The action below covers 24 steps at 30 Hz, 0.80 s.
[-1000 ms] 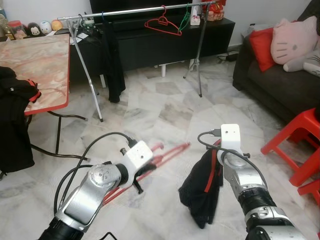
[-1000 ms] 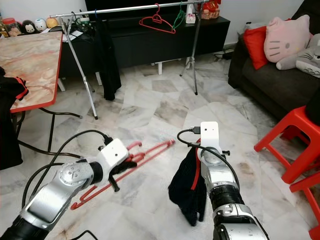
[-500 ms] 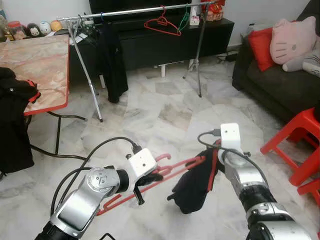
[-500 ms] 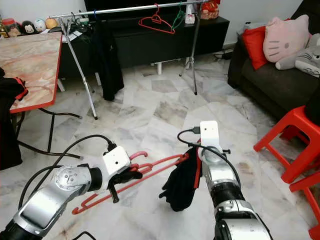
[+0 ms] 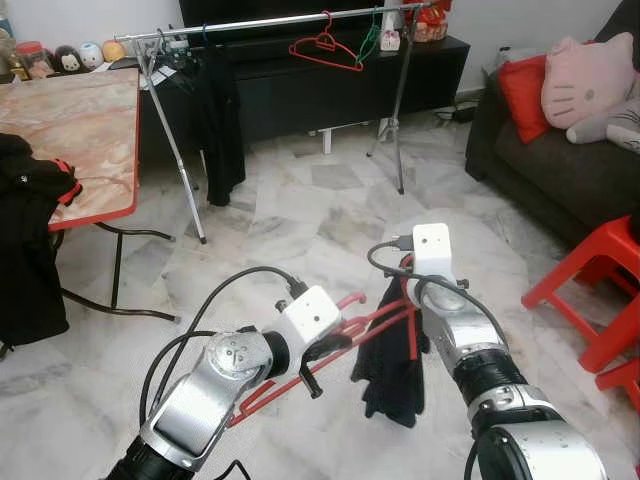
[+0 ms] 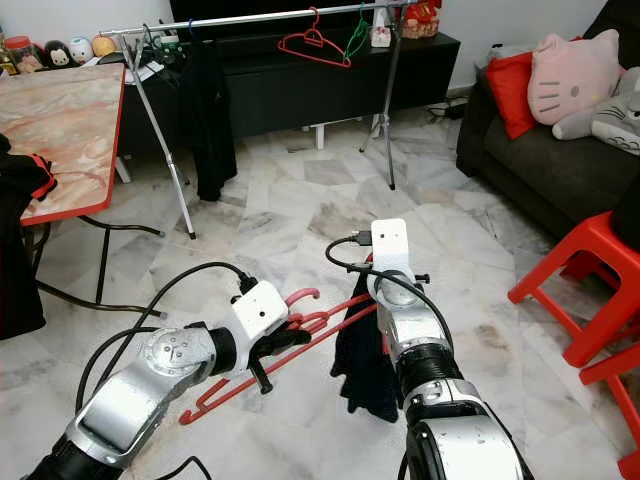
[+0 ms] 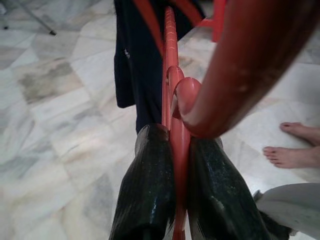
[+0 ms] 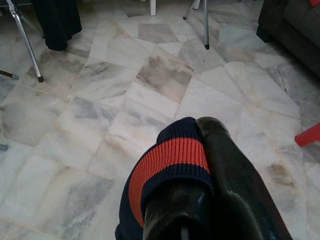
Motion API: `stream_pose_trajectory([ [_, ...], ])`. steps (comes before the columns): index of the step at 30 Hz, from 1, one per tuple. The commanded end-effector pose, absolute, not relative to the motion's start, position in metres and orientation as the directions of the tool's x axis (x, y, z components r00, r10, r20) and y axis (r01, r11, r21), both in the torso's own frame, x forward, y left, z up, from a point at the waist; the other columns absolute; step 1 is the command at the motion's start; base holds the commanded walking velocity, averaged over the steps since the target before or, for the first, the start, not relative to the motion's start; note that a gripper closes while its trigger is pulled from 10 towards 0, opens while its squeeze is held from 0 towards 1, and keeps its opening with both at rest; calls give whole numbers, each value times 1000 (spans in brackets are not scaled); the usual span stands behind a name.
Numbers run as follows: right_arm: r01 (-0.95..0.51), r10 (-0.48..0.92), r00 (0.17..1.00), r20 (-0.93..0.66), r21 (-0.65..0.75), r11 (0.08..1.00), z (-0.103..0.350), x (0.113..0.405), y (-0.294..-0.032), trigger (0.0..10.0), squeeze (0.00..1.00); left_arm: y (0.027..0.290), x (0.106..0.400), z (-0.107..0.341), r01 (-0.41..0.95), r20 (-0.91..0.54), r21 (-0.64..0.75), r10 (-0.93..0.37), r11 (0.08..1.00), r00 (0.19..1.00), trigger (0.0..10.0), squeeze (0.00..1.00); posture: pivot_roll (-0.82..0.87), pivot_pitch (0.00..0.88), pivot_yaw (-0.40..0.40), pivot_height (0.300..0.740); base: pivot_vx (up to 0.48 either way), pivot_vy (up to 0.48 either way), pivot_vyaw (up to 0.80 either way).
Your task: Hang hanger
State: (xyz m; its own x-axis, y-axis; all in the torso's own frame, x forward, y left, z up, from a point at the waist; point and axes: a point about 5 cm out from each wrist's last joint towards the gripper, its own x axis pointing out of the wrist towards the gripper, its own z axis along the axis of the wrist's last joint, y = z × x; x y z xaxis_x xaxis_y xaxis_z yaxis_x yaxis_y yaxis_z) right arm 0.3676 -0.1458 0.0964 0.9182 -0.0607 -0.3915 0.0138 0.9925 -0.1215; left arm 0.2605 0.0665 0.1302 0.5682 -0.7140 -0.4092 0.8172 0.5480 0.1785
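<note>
My left gripper (image 5: 318, 352) is shut on a red plastic hanger (image 5: 368, 320), its fingers (image 7: 150, 195) pinching the bar just below the hook. The hanger's far arm reaches in front of a dark garment with a red stripe (image 5: 392, 368), which hangs from my right gripper (image 8: 200, 210). That gripper is shut on the garment's red-striped cuff (image 8: 170, 161). Both are held low over the marble floor, close together. At the back stands a metal clothes rail (image 5: 260, 22) carrying a red hanger (image 5: 325, 45), a green one and a black garment (image 5: 222, 120).
A red-edged table (image 5: 75, 130) with black clothing (image 5: 30, 250) draped over it stands at the left. A dark sofa (image 5: 560, 160) and a red stool (image 5: 600, 275) are at the right. A person's bare feet (image 7: 295, 150) show on the floor in the left wrist view.
My left gripper has carried the red hanger to the right, and its arm has come in front of the garment. My right gripper has shifted left with the garment, which now hangs straight.
</note>
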Motion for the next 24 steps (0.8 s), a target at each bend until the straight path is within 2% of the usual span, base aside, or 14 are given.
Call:
stream_pose_trajectory([
  [1,14,-52,930,-365,-106,994,104,372,-142,10000,0,67,264,133,807,-415,187,-700,560,581,10000,0,46,0,-36,740,0,0,0],
  [10,129,-142,925,-353,-61,990,105,371,-154,10000,0,74,271,130,756,-441,212,-630,619,640,10000,0,44,0,-38,740,0,0,0],
  [11,166,-149,918,-367,16,986,104,370,-153,10000,0,75,274,130,735,-439,214,-609,643,660,10000,0,44,0,-38,740,0,0,0],
  [13,179,-144,917,-372,61,982,103,370,-152,10000,0,76,275,130,728,-439,213,-602,652,667,10000,0,44,0,-38,740,0,0,0],
  [15,164,-104,919,-379,130,978,100,367,-142,10000,0,75,276,130,723,-440,209,-597,658,671,10000,0,44,0,-38,740,0,0,0],
  [24,107,-42,918,-395,144,984,95,363,-123,10000,0,73,276,131,718,-442,196,-593,668,673,10000,0,44,0,-38,740,0,0,0],
])
